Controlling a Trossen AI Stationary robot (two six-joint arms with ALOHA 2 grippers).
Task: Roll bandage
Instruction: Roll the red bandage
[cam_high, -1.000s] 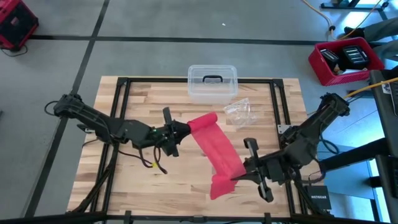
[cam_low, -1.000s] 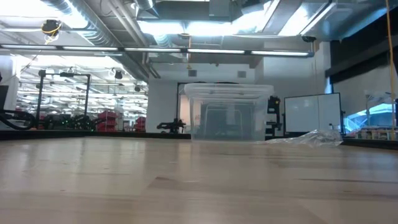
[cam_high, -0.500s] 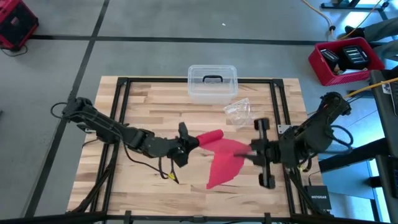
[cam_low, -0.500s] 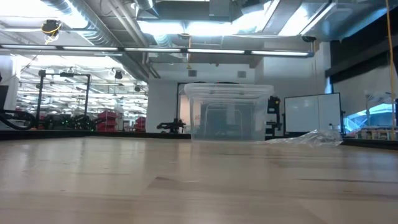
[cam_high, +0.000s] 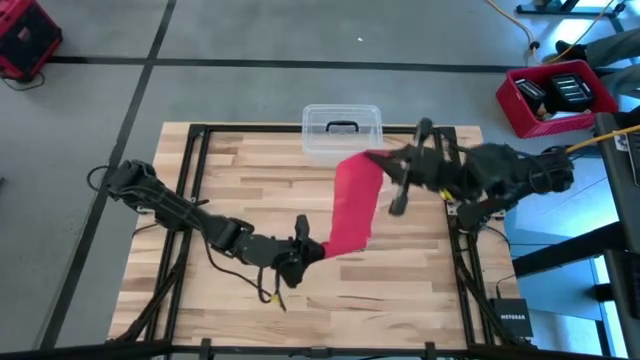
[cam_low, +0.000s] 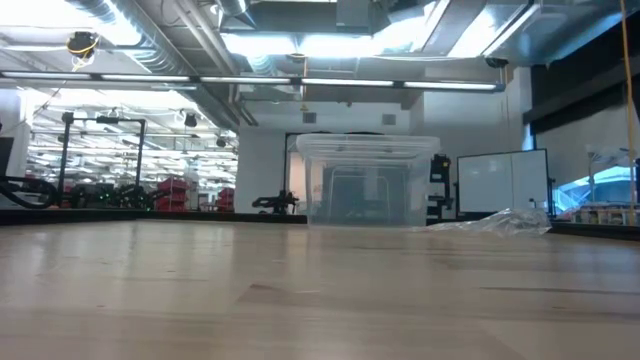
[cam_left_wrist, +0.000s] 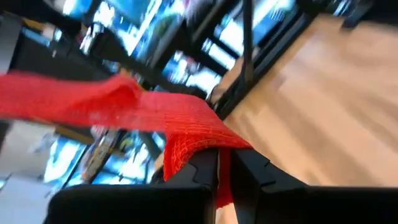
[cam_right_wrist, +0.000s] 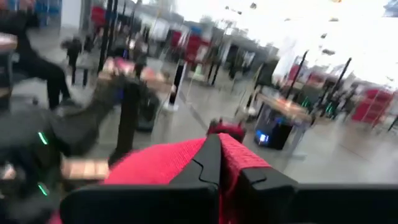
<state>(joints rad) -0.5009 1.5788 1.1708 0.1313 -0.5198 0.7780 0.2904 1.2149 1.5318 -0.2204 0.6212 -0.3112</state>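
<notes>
1. High view: the bandage (cam_high: 352, 205) stretches as a red band from the tabletop (cam_high: 240, 180) centre toward 1 o'clock, between the left pincer (cam_high: 312, 249) and the right pincer (cam_high: 378, 160).
2. Left wrist view: left pincer clenched on the bandage (cam_left_wrist: 155, 115).
3. Right wrist view: right pincer clenched on the bandage (cam_right_wrist: 163, 163).

Pale wood-plank table (cam_high: 220, 170) framed by dark rails, seen from overhead. Toward its far edge — a clear plastic box (cam_high: 341, 133) with a dark handle, lid on. From table height, crinkled clear wrapper (cam_low: 500, 222) resting just right of the box (cam_low: 366, 182) — seemingly hidden overhead. Loose cables draped near the front edge.
</notes>
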